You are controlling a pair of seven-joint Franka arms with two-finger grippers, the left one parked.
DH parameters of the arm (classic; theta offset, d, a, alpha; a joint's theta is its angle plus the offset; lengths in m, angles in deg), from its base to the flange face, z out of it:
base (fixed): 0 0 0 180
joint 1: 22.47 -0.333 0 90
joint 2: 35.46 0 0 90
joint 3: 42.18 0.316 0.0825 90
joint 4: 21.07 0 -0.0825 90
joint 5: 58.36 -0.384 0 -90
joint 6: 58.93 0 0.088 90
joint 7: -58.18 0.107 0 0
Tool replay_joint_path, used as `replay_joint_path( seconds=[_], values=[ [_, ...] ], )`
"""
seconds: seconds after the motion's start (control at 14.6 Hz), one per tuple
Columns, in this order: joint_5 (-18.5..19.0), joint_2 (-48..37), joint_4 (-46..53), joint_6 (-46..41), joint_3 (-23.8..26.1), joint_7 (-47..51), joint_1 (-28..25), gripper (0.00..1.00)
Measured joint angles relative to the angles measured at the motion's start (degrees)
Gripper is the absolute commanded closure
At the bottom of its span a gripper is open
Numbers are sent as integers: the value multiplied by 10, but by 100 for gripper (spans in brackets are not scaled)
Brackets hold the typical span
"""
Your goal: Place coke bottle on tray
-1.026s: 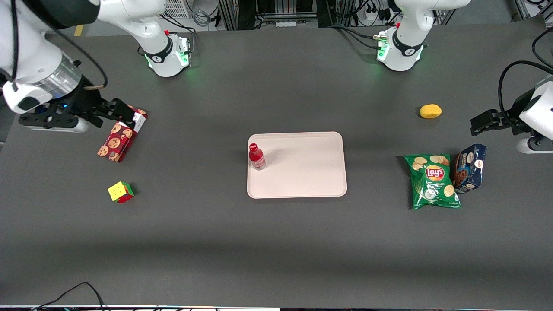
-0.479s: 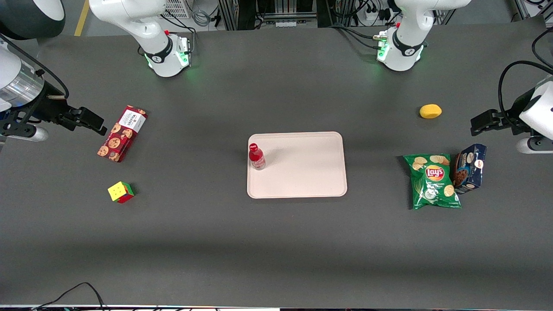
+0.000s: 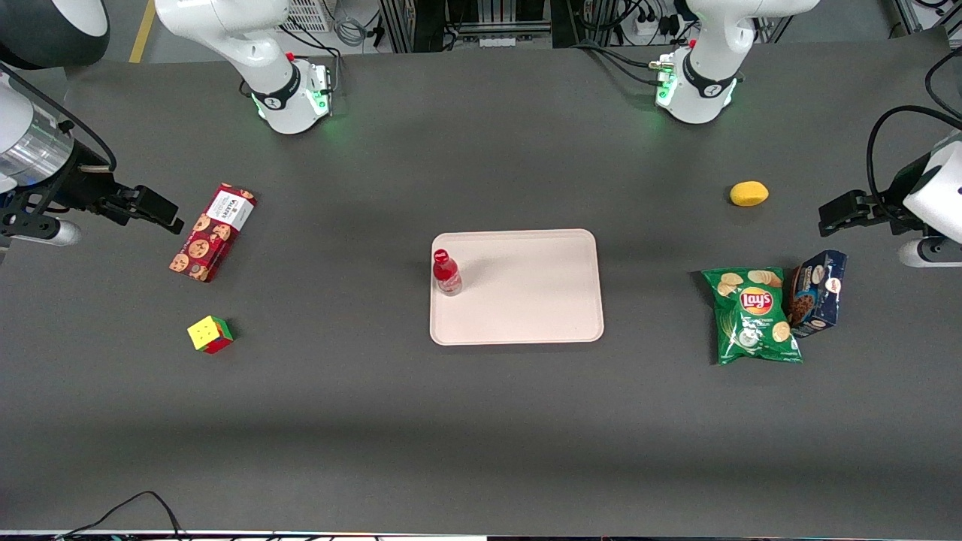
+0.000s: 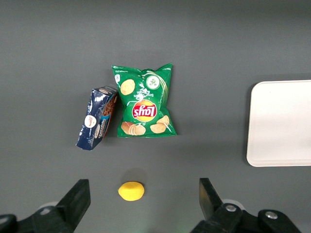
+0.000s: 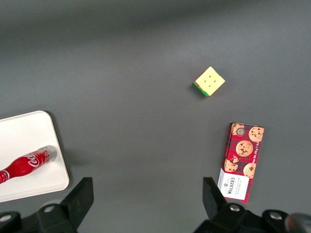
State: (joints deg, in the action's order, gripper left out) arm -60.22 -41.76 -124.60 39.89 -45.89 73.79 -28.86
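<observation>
While the coke bottle (image 3: 446, 272) stands on the tray (image 3: 526, 300), the gripper (image 3: 154, 210) hangs apart.
Jaws spread wide, empty, beside the cookie box (image 3: 213, 242).

coke bottle (image 5: 25, 163) cap end cropped (wrist view), tray (image 4: 282, 124) partly cropped

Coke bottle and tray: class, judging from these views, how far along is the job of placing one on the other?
Done: the coke bottle stands upright on the tray, close to the rim at the working arm's end. In hand: nothing; the gripper hangs with its jaws open and empty at the working arm's end of the table, beside the red cookie box. Left: nothing visible; the placement looks complete.
</observation>
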Motion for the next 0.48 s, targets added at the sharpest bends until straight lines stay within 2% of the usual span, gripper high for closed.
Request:
replay_joint_path(
  seconds=[0.48],
  values=[
    [0, 0, 3, -18, -1, 0, 9, 0]
  ],
)
